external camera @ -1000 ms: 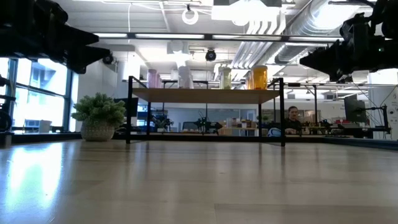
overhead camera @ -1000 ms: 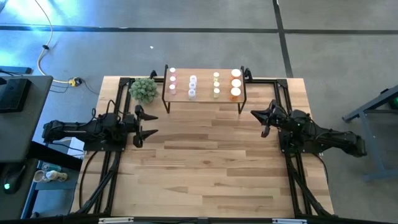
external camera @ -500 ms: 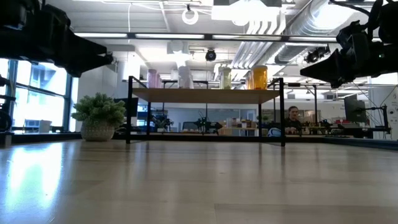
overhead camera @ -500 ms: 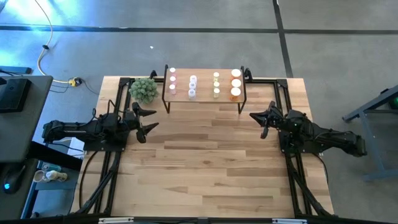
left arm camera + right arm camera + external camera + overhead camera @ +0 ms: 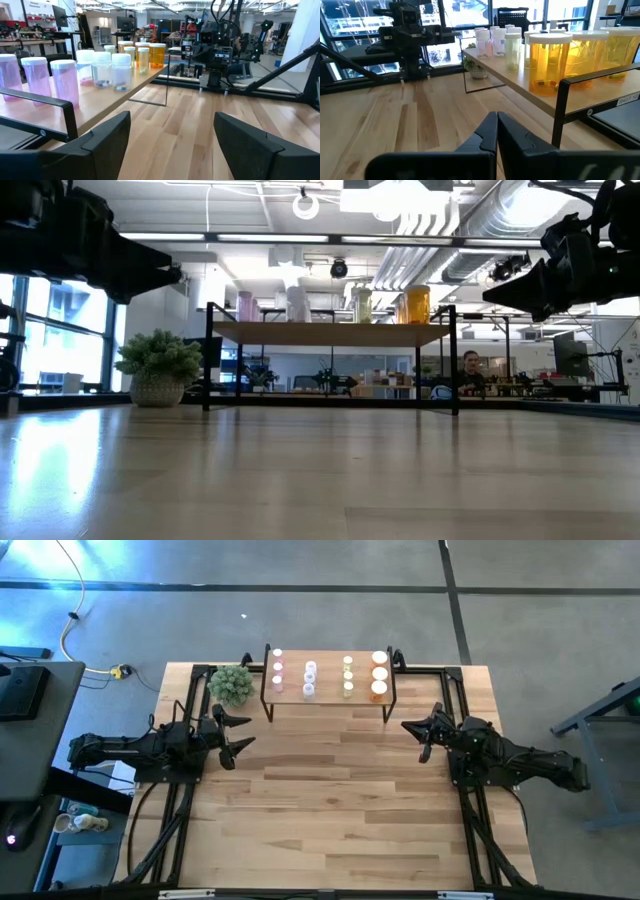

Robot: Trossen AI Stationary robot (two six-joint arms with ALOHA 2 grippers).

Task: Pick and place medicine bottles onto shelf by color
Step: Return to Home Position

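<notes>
To return home well, both arms should draw straight back from the shelf point(image 5: 328, 688), clear of its legs. The left claw point(image 5: 240, 731), spread and empty, hangs off the shelf's left end; the right claw point(image 5: 415, 730), pressed together, hangs off its right end. The bottles point(image 5: 310, 678) stand on the shelf in white-capped rows: pink, whitish, yellow-green, orange

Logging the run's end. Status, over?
Left pincer open, right pincer shut, both clear of shelf. Medicine bottles on shelf in colour rows. Plant beside shelf, harmless.
</notes>
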